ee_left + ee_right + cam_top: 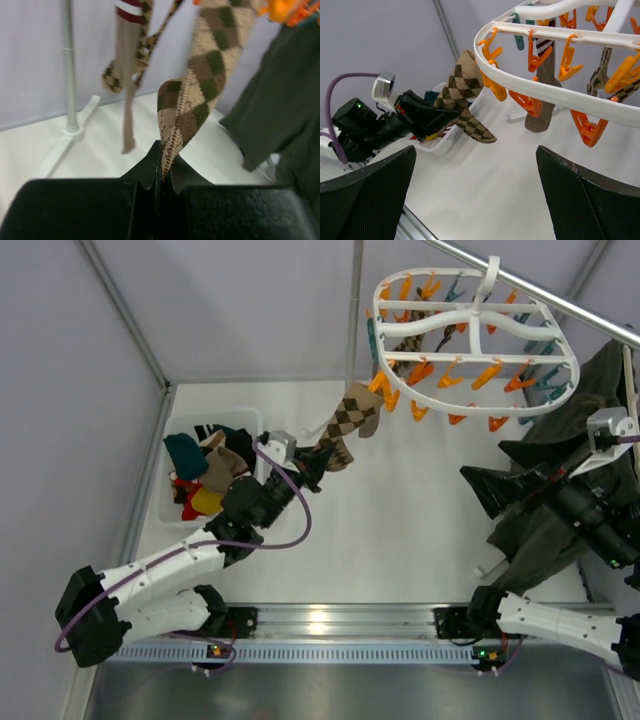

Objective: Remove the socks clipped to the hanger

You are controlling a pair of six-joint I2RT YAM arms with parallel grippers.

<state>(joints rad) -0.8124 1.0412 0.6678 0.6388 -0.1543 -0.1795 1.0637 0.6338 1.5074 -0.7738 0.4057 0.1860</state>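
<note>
The white oval hanger [452, 308] hangs at the back right, ringed with orange and teal clips. A brown argyle sock [352, 415] is pinched at its top by an orange clip [383, 390] on the hanger's left rim [560, 95]. My left gripper [312, 465] is shut on that sock's lower end [200, 85], and the fabric runs taut up to the clip. More socks hang behind it: a tan one [127, 75], a brown one [542, 100] and another argyle [602, 70]. My right gripper [497, 472] stands open and empty, below and to the right of the hanger.
A white basket [232, 417] holding several loose socks sits at the left, just behind the left arm. A dark green garment [600, 390] hangs from the metal rail [560, 295] at the right. An upright stand post [69, 75] rises at the back.
</note>
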